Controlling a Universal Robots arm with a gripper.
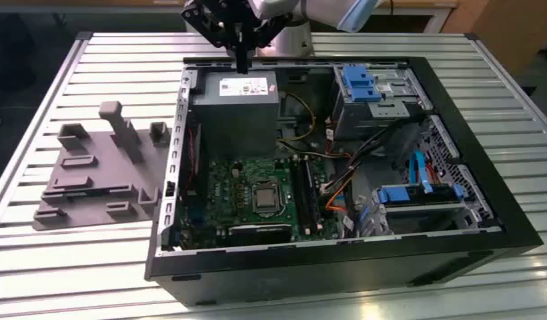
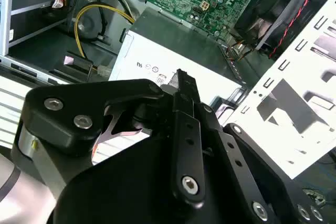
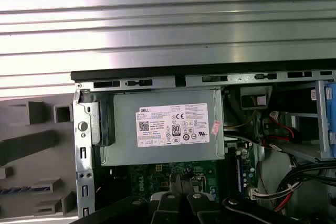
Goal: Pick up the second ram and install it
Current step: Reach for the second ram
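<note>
A robot arm's gripper hangs over the rear edge of an open computer case, just above the grey power supply, its black fingers pressed together with nothing between them. The second ram appears in the first wrist view as a long, narrow strip, dark with bluish flecks along its length. It is seen edge-on, seated in a slot of the grey moulded holder; its chips and label cannot be made out from this angle. The holder lies flat on the slatted metal table, just beside the case at the exterior view's left. The stick sits well apart from the gripper and from the green motherboard, whose long black memory slots run beside the processor socket.
</note>
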